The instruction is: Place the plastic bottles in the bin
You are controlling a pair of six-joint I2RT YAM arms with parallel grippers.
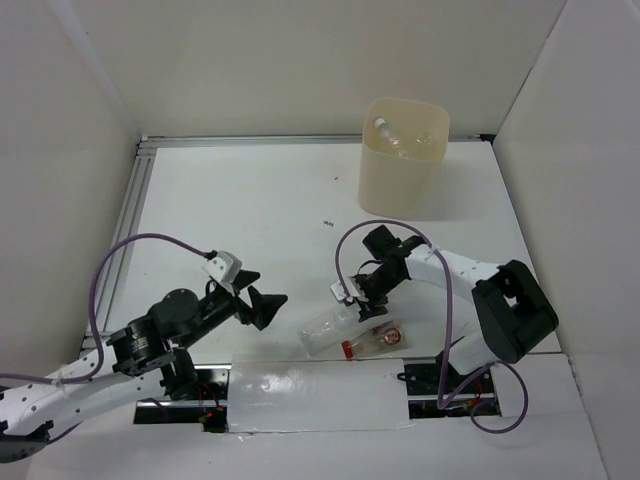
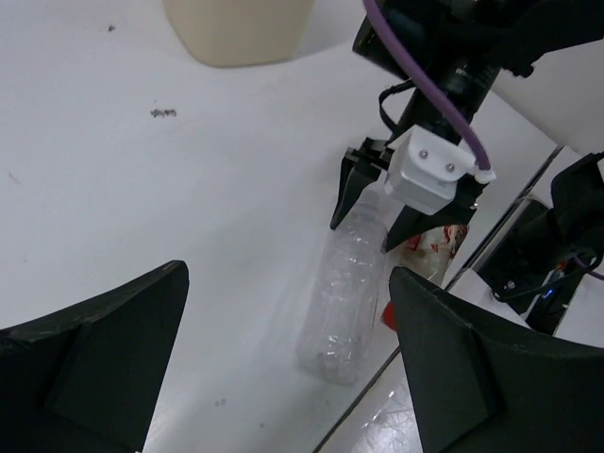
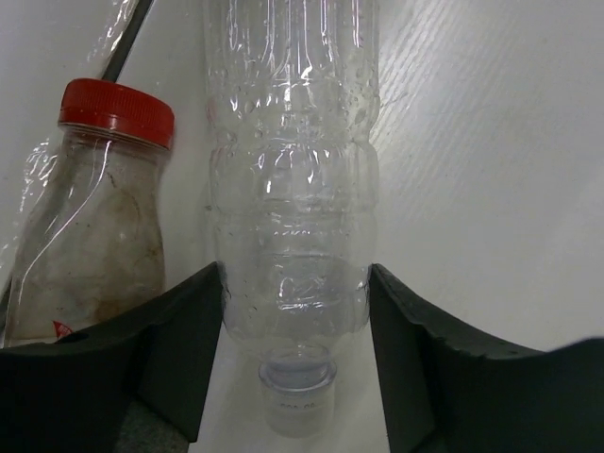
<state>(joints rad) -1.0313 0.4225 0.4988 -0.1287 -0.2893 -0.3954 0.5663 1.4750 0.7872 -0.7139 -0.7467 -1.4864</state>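
Note:
A clear bottle (image 1: 328, 330) lies on the white table near its front edge. It also shows in the left wrist view (image 2: 349, 293) and the right wrist view (image 3: 288, 142). My right gripper (image 1: 358, 300) (image 3: 294, 283) has a finger against each side of the bottle's shoulder, its pale cap between them. A red-capped bottle (image 1: 372, 343) (image 3: 94, 226) lies right beside it. My left gripper (image 1: 265, 305) (image 2: 288, 274) is open and empty, a short way left of the clear bottle. The beige bin (image 1: 403, 155) (image 2: 241, 28) stands at the back with clear bottles (image 1: 400, 135) inside.
White walls enclose the table on three sides. An aluminium rail (image 1: 130, 220) runs along the left edge. A white taped strip (image 1: 315, 395) lies along the near edge between the arm bases. Crumpled clear wrap (image 3: 38, 179) lies by the red-capped bottle.

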